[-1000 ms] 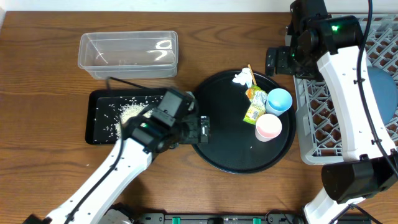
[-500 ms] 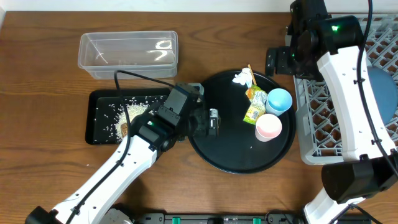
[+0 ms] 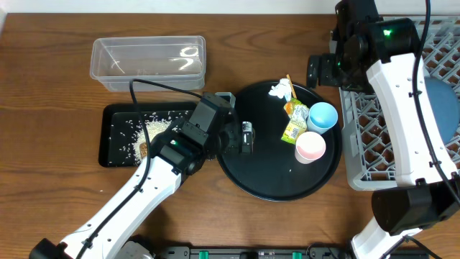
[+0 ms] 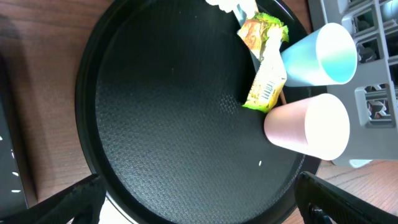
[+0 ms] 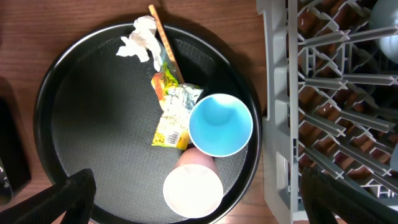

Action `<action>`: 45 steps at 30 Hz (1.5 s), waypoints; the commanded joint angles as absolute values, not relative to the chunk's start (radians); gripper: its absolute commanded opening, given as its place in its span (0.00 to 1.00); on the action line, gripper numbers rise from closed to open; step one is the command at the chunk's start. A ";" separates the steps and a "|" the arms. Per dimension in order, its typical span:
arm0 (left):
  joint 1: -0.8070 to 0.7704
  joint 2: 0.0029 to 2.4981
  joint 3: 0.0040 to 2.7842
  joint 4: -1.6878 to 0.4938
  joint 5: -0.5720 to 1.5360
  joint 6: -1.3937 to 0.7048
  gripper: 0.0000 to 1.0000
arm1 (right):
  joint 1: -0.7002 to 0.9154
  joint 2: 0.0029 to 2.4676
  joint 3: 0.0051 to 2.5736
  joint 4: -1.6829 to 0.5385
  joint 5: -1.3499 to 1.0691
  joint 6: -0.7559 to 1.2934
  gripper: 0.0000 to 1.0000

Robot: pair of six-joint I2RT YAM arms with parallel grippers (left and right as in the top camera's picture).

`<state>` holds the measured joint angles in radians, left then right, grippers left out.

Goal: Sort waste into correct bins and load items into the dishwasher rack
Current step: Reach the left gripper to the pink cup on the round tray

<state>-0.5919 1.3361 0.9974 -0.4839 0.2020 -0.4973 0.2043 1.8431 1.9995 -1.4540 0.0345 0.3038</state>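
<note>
My left gripper is open over the left part of the round black tray, and its fingers stand wide apart in the left wrist view. On that tray lie a white tissue, a chopstick, a green-yellow wrapper, a light blue cup and a pink cup. My right gripper is open and empty, above the gap between the round tray and the grey rack. Rice lies in the flat black tray. The clear tub stands behind it.
A dark blue plate stands in the rack. The right wrist view shows the blue cup above the pink cup, the wrapper and the tissue. The rack wall is close on the right.
My left arm has swung a little further right over the round tray's left part. The right arm has not moved.
</note>
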 commanded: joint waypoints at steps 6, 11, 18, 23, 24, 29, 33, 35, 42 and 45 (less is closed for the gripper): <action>-0.593 1.340 1.019 -0.469 0.205 -0.502 0.98 | 0.216 1.846 1.995 -1.454 0.045 0.314 0.99; -0.593 1.340 1.019 -0.477 0.250 -0.497 0.98 | 0.217 1.846 1.995 -1.455 0.044 0.314 0.99; -0.593 1.340 1.019 -0.493 0.280 -0.498 0.98 | 0.216 1.846 1.995 -1.455 0.045 0.314 0.99; -0.594 1.340 1.019 -0.525 0.325 -0.497 0.98 | 0.216 1.846 1.995 -1.454 0.045 0.314 0.99; -0.595 1.340 1.019 -0.522 0.334 -0.498 0.98 | 0.216 1.846 1.995 -1.454 0.045 0.314 0.99; -0.630 1.340 1.019 -0.524 0.385 -0.463 0.98 | 0.216 1.846 1.995 -1.455 0.045 0.314 0.99; -0.685 1.340 1.019 -0.527 0.366 -0.426 0.98 | 0.216 1.846 1.995 -1.455 0.044 0.314 0.99; -0.712 1.340 1.019 -0.526 0.327 -0.426 0.98 | 0.216 1.846 1.995 -1.454 0.045 0.314 0.99; -0.785 1.340 1.019 -0.511 0.268 -0.427 0.98 | 0.216 1.846 1.995 -1.454 0.045 0.314 0.99; -0.808 1.341 1.019 -0.454 0.265 -0.427 0.98 | 0.216 1.846 1.995 -1.455 0.045 0.314 0.99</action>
